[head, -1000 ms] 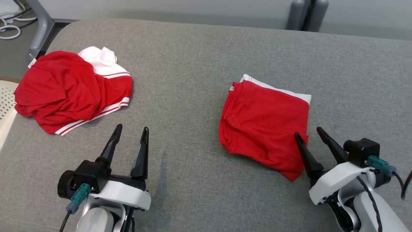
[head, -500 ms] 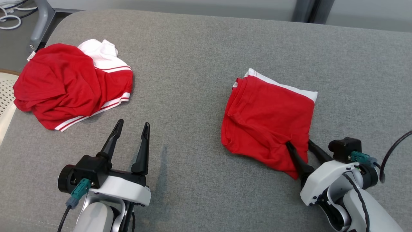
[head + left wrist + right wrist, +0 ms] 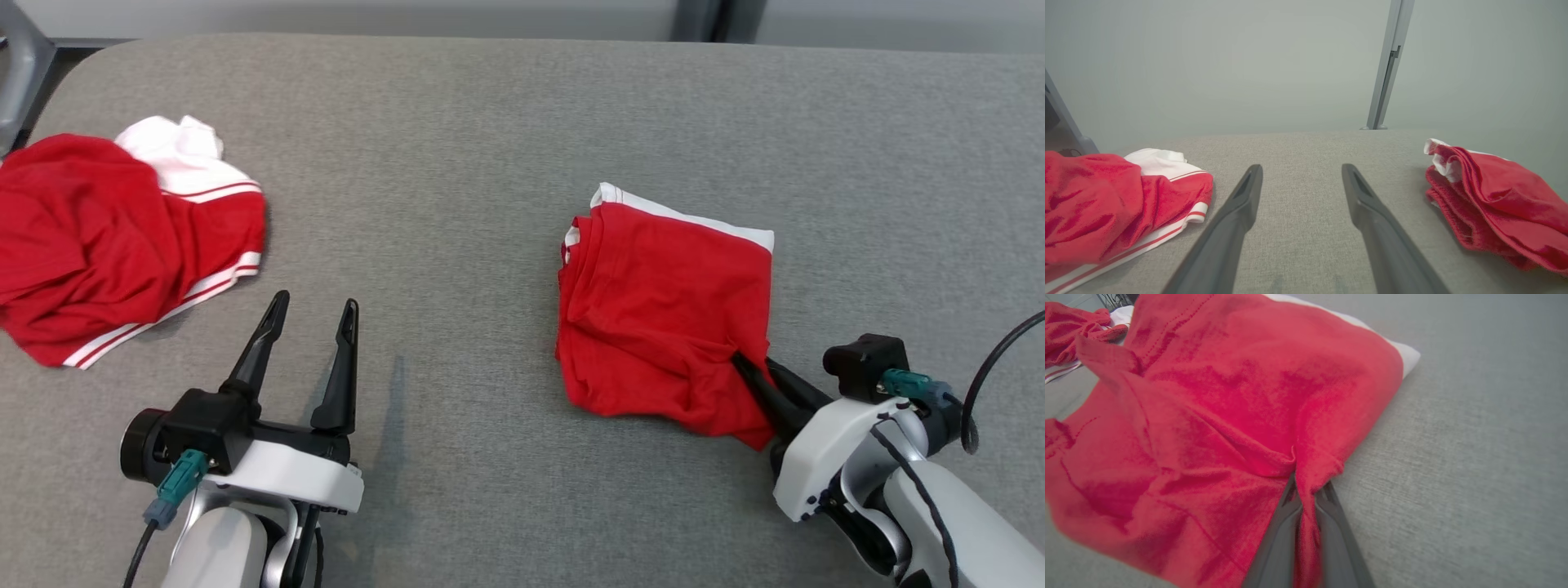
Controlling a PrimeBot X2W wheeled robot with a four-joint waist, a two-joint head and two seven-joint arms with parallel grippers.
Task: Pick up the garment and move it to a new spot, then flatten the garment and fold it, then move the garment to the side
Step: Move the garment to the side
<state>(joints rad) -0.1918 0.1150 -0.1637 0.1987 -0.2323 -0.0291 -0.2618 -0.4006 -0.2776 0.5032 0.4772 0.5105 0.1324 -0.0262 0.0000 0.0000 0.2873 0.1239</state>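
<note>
Broadly, we judge the task to be near its end for one piece and not yet begun for another. One grey pad (image 3: 490,122) carries everything. On it we count two garments, both red with white trim. The bigger one is a loose heap (image 3: 106,245) at the pad's far left edge, unflattened and unfolded, so it looks like work not yet started. The smaller one is the fold (image 3: 665,310), a rough rectangle lying right of the pad's middle, with a white band showing along its far side and its layers a little ruffled at its left. Picking up, flattening and folding look done for it; moving it to the side is what we think is left. We count two grippers, each with two dark fingers. The left gripper (image 3: 317,299) hangs over the pad's near edge, left of the middle, its fingers spread and nothing between them, well apart from both garments. The right gripper (image 3: 749,365), at the pad's near right, is clenched on the fold's near right corner, with a pinch of red cloth bunched between its fingers.
</note>
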